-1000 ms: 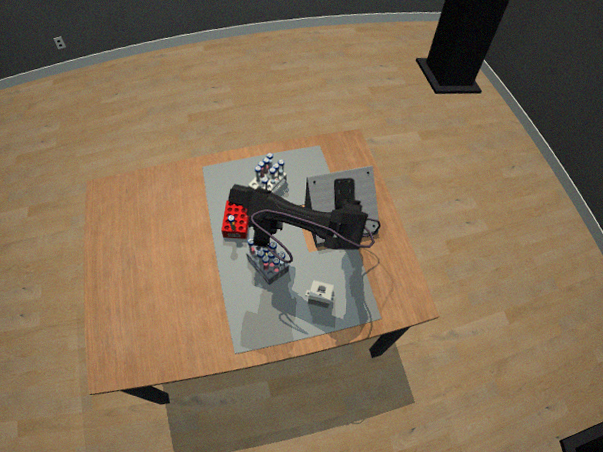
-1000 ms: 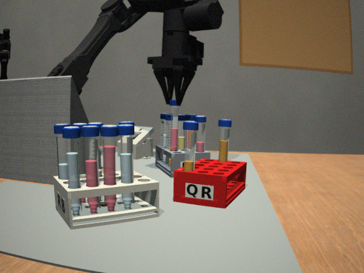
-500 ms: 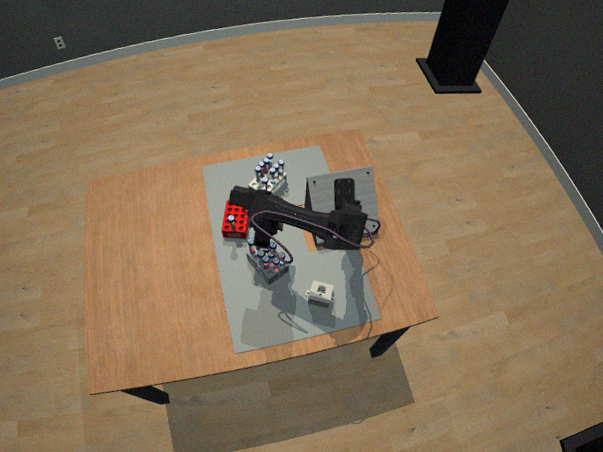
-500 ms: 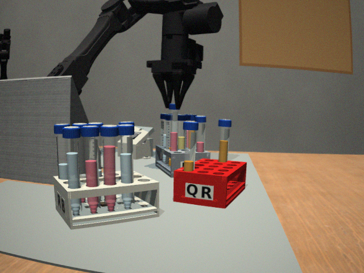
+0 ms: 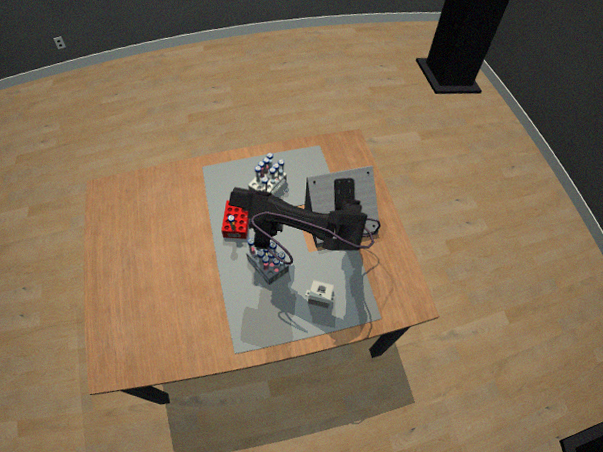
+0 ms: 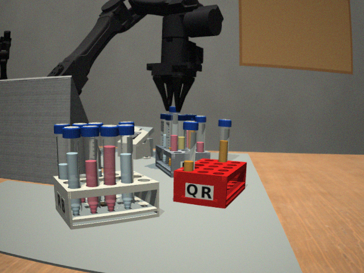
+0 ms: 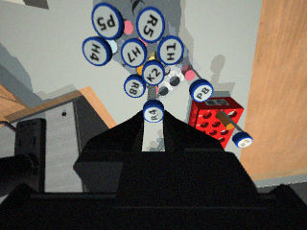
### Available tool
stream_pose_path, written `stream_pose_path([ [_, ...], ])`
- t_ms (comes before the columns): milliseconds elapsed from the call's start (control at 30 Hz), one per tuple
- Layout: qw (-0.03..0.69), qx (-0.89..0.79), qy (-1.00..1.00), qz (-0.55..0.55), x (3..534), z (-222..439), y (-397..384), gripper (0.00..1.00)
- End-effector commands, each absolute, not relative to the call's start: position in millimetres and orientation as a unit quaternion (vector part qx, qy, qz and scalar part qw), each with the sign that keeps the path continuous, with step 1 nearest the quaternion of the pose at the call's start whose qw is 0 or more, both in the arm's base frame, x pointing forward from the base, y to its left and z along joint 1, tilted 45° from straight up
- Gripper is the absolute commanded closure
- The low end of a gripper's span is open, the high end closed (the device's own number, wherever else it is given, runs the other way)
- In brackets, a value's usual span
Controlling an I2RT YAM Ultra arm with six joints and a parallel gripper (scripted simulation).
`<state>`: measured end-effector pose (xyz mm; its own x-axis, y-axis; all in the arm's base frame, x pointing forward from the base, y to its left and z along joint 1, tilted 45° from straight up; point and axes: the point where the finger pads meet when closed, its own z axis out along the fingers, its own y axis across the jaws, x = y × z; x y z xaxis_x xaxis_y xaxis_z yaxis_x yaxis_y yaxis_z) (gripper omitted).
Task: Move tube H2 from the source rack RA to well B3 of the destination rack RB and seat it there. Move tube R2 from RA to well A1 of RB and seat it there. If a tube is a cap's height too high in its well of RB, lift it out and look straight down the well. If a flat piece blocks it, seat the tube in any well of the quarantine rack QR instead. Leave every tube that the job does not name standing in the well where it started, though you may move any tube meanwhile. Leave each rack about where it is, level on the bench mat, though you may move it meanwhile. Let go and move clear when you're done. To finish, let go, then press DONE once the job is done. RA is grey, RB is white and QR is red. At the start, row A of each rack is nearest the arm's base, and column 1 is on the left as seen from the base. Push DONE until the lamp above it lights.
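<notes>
Rack RA (image 5: 268,277) (image 6: 176,161) (image 7: 169,85) crowded | claw (image 5: 261,238) (image 6: 173,110) (image 7: 153,114) gripping tube R4 (image 6: 172,109) (image 7: 153,113) | rack QR (image 5: 234,235) (image 6: 179,187) (image 7: 193,115) apart, near

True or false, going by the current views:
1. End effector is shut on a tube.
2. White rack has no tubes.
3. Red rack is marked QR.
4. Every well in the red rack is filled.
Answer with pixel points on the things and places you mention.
1. The end effector (image 6: 173,110) (image 7: 153,114) is shut on the R4 tube (image 6: 172,108) (image 7: 153,111). True.
2. The white rack (image 5: 255,189) (image 6: 117,190) has no tubes. False: several blue-capped ones stand in it.
3. The red rack (image 5: 234,235) (image 6: 179,186) (image 7: 193,113) is marked QR. True.
4. Its wells are all filled. False: several are unfilled.
</notes>
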<state>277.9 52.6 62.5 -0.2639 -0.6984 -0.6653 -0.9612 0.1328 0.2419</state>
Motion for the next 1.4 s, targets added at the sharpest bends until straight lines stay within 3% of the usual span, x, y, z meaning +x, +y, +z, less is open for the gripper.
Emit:
stream_pose_path([
  [0,0.212,-0.572,0.725,0.318,279,67,54,1.0],
  [1367,0.21,-0.567,0.729,0.319,278,55,62,1.0],
])
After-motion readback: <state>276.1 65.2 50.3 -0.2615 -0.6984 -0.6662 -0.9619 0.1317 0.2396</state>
